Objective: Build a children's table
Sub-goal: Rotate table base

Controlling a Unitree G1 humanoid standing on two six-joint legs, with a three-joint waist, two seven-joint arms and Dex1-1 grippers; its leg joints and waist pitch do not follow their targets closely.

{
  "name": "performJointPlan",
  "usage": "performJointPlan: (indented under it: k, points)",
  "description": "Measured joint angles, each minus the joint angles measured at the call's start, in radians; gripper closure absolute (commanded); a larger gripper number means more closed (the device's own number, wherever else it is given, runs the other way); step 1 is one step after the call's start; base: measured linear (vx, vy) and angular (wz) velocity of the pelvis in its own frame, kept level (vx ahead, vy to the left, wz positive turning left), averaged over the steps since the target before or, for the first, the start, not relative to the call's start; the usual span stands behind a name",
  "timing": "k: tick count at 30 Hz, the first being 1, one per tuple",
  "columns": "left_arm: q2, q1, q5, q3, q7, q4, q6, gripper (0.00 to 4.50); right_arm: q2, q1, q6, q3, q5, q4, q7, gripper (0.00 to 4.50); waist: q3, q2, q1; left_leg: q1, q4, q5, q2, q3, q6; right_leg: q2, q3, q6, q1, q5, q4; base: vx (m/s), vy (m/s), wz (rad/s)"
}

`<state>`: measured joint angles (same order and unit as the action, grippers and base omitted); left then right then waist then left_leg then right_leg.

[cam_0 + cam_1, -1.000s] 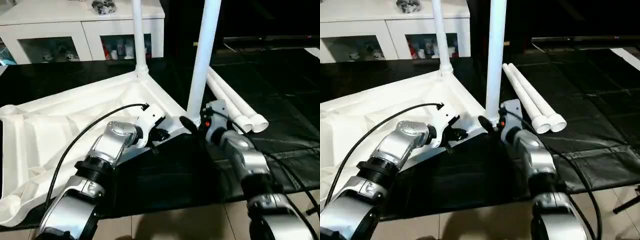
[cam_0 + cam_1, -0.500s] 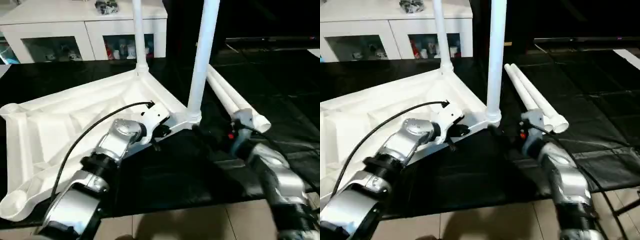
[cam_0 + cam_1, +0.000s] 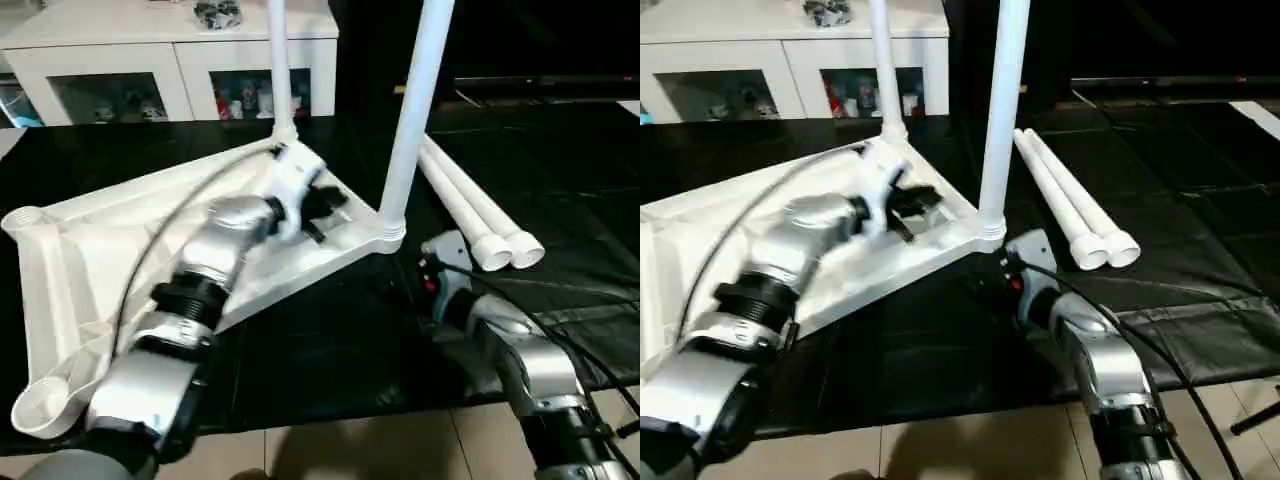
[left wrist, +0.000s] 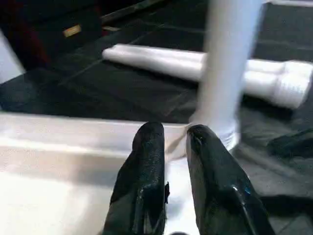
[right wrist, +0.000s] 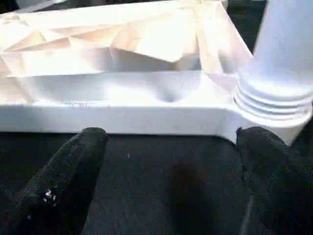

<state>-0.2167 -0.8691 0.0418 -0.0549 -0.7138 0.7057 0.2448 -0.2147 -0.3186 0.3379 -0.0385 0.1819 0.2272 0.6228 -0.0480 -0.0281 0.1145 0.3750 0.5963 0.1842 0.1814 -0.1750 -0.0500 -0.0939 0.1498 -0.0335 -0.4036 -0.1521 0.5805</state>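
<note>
The white tabletop [image 3: 100,250] lies upside down on a black mat, ribs up. One leg [image 3: 410,130] stands upright in its near right corner socket, and a second leg [image 3: 277,70] stands in the far corner. Two loose legs [image 3: 470,205] lie side by side on the mat to the right. My left gripper [image 3: 325,205] hovers over the tabletop's ribbed inside near the standing leg, its fingers [image 4: 149,147] slightly apart with nothing between them. My right gripper [image 5: 173,137] is wide open and empty, low over the mat just in front of the tabletop's rim, beside that corner socket.
A white glass-door cabinet [image 3: 130,60] stands behind the mat. Open round sockets show at the tabletop's near left corner [image 3: 40,405] and far left corner [image 3: 20,217]. Tiled floor [image 3: 350,440] begins at the mat's near edge.
My left gripper has left the tabletop's near rim, risen over the ribbed inside, and its fingers have parted a little. My right gripper has drawn back from the leg's base.
</note>
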Motion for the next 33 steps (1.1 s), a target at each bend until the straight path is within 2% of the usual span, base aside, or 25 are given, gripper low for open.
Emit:
performJointPlan:
  k: [1, 2, 4, 7, 8, 10, 12, 14, 18, 21, 25, 33]
  points:
    - [-0.029, 0.002, -0.004, 0.003, 0.002, -0.008, 0.007, 3.62, 0.009, -0.002, -0.001, -0.004, 0.0, 0.007, -0.004, 0.0, 0.0, 0.0, -0.002, 0.0, 0.0, 0.0, 0.0, 0.0, 0.0, 0.0, 0.0, 0.0, 0.0, 0.0, 0.0, 0.0, 0.0, 0.0]
    - [-0.081, 0.004, -0.025, 0.002, 0.008, -0.023, 0.01, 3.87, 0.017, -0.007, -0.002, -0.013, -0.004, 0.022, -0.006, 0.0, 0.0, 0.0, -0.006, 0.0, 0.0, 0.0, 0.0, 0.0, 0.0, 0.0, 0.0, 0.0, 0.0, 0.0, 0.0, 0.0, 0.0, 0.0]
    - [-0.17, 0.005, -0.067, 0.006, 0.029, -0.03, 0.01, 3.87, 0.024, -0.009, -0.006, -0.022, -0.015, 0.033, -0.008, 0.0, 0.0, 0.0, -0.011, 0.0, 0.0, 0.001, 0.0, 0.0, -0.002, 0.001, 0.0, 0.0, -0.001, 0.0, 0.001, 0.0, 0.0, 0.0]
    - [-0.348, 0.037, -0.177, -0.007, 0.054, -0.059, 0.012, 4.27, 0.033, -0.034, -0.022, -0.045, -0.036, 0.068, -0.013, 0.0, 0.0, 0.0, -0.022, -0.001, -0.001, 0.001, 0.001, 0.0, -0.003, 0.001, -0.001, 0.0, -0.001, 0.0, 0.001, 0.0, 0.0, 0.0]
    - [-0.401, 0.048, -0.208, -0.007, 0.063, -0.059, 0.015, 4.27, 0.035, -0.036, -0.024, -0.047, -0.038, 0.073, -0.017, 0.0, 0.0, 0.0, -0.022, -0.001, -0.001, 0.002, 0.001, 0.0, -0.003, 0.001, -0.001, 0.0, 0.0, 0.0, 0.001, 0.0, 0.0, 0.0]
    - [-0.446, 0.057, -0.245, -0.011, 0.075, -0.058, 0.017, 4.39, 0.038, -0.041, -0.024, -0.05, -0.043, 0.092, -0.022, 0.0, 0.0, 0.002, -0.012, -0.001, -0.001, 0.001, 0.0, 0.0, -0.003, 0.001, -0.001, 0.0, 0.0, 0.0, 0.0, 0.0, 0.0, 0.0]
    - [-0.513, 0.075, -0.311, -0.054, 0.089, -0.046, 0.012, 4.45, 0.048, -0.056, -0.024, -0.072, -0.059, 0.111, -0.03, 0.0, 0.0, 0.002, -0.007, -0.001, -0.001, 0.002, -0.001, 0.0, -0.005, 0.001, -0.004, 0.0, 0.001, 0.0, 0.0, 0.0, 0.0, 0.0]
    - [-0.546, 0.086, -0.343, -0.072, 0.092, -0.04, 0.015, 4.45, 0.05, -0.066, -0.026, -0.079, -0.067, 0.13, -0.035, 0.0, 0.001, 0.004, 0.001, -0.002, -0.001, 0.002, -0.002, 0.0, -0.005, 0.001, -0.006, 0.0, 0.002, 0.0, 0.0, 0.0, 0.0, 0.0]
    - [-0.598, 0.155, -0.352, -0.09, 0.033, -0.066, 0.06, 4.45, 0.067, -0.096, -0.045, -0.08, -0.079, 0.201, -0.068, 0.0, 0.001, 0.004, -0.003, -0.006, -0.001, 0.002, -0.005, -0.001, -0.006, 0.001, -0.014, 0.001, 0.002, 0.0, 0.003, 0.0, 0.0, 0.0]
    - [-0.579, 0.211, -0.34, -0.113, -0.035, -0.081, 0.069, 4.45, 0.08, -0.116, -0.058, -0.078, -0.08, 0.235, -0.08, 0.0, -0.001, 0.008, 0.0, -0.006, -0.001, 0.002, -0.006, -0.002, -0.007, 0.001, -0.018, 0.002, 0.002, -0.001, 0.006, 0.0, 0.0, 0.0]
    - [-0.568, 0.231, -0.339, -0.153, -0.091, -0.081, 0.063, 4.45, 0.095, -0.13, -0.072, -0.087, -0.091, 0.271, -0.087, 0.0, -0.003, 0.023, -0.002, -0.008, -0.001, 0.001, -0.007, -0.002, -0.008, 0.002, -0.022, 0.002, 0.001, -0.001, 0.01, 0.0, 0.0, 0.0]
    - [-0.588, 0.28, -0.296, -0.191, -0.275, -0.117, 0.08, 4.45, 0.113, -0.198, -0.112, -0.086, -0.105, 0.404, -0.104, 0.0, -0.003, 0.024, -0.005, -0.01, -0.001, 0.001, -0.007, -0.003, -0.008, 0.002, -0.025, 0.001, 0.0, -0.001, 0.014, 0.0, 0.0, 0.0]
